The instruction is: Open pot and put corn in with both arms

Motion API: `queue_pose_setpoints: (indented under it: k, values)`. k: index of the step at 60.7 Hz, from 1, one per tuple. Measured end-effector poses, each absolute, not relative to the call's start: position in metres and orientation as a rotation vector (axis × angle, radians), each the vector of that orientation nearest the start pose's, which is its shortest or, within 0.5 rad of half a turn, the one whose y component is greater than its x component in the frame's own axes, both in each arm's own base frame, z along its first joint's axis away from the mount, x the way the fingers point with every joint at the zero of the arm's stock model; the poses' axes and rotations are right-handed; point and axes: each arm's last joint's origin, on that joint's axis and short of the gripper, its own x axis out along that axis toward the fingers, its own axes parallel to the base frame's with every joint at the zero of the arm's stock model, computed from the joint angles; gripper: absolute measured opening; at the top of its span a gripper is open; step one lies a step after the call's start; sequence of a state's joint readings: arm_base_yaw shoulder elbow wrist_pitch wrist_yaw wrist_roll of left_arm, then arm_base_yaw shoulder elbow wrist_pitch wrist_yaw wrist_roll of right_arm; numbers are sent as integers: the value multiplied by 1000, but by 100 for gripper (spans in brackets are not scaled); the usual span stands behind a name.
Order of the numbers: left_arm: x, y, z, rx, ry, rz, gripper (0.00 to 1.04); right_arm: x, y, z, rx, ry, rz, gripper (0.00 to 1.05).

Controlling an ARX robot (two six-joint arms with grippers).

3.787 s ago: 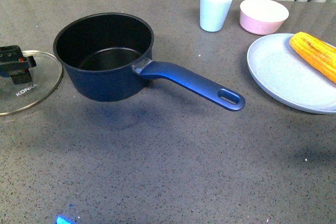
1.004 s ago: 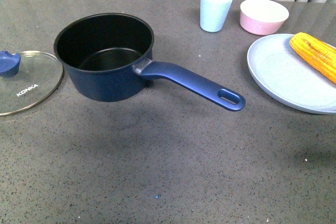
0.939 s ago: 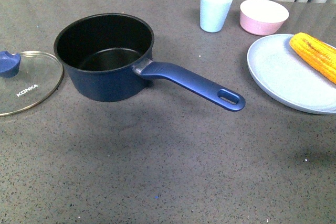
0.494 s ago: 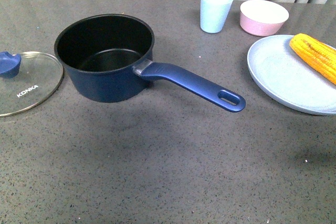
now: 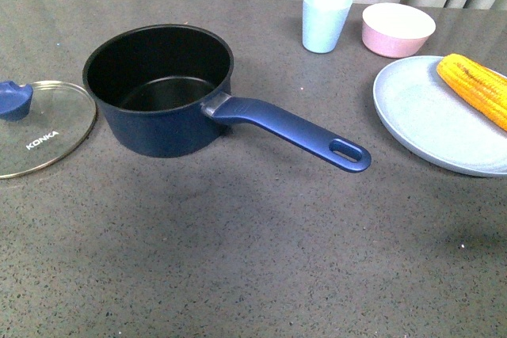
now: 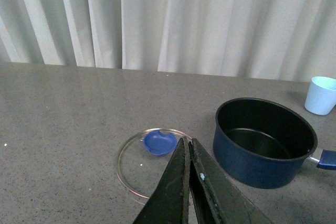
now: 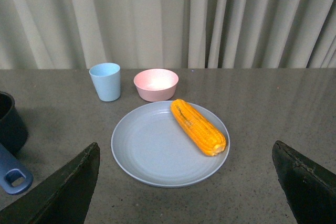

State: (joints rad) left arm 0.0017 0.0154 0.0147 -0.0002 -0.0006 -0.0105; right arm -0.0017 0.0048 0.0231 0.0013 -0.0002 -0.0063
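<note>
The navy-blue pot (image 5: 158, 89) stands open and empty on the grey table, its long handle (image 5: 297, 132) pointing right and toward me. It also shows in the left wrist view (image 6: 265, 140). Its glass lid (image 5: 36, 128) with a blue knob (image 5: 14, 99) lies flat to the pot's left. The corn (image 5: 475, 89) lies on a pale blue plate (image 5: 428, 120) at the right, also in the right wrist view (image 7: 198, 127). My left gripper (image 6: 188, 142) is shut and empty, raised above the lid (image 6: 152, 163). My right gripper (image 7: 186, 174) is open wide, held back from the plate (image 7: 157, 153). Neither arm shows in the front view.
A pale blue cup (image 5: 325, 20) and a pink bowl (image 5: 398, 28) stand at the back, between pot and plate. White curtains hang behind the table's far edge.
The left gripper that was at the lid's knob 3.8 s ago has left the front view; the lid stays on the table. The view has shifted slightly downward since.
</note>
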Motion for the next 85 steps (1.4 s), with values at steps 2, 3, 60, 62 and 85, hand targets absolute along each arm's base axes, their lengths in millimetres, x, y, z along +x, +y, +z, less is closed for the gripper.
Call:
queue_pose_setpoints:
  k: [2, 3, 60, 62, 85]
  values:
    - [98, 0, 167, -10, 1, 2, 2, 97, 0, 171, -6, -20, -2, 96]
    - [98, 0, 167, -10, 1, 2, 2, 97, 0, 171, -6, -20, -2, 96]
    - [98, 0, 167, -8, 1, 2, 96, 97, 0, 171, -6, -20, -2, 96]
    - [98, 0, 167, -8, 1, 2, 96, 97, 0, 171, -6, -20, -2, 96]
    - [98, 0, 167, -8, 1, 2, 96, 149, -32, 179, -58, 343, 10, 96]
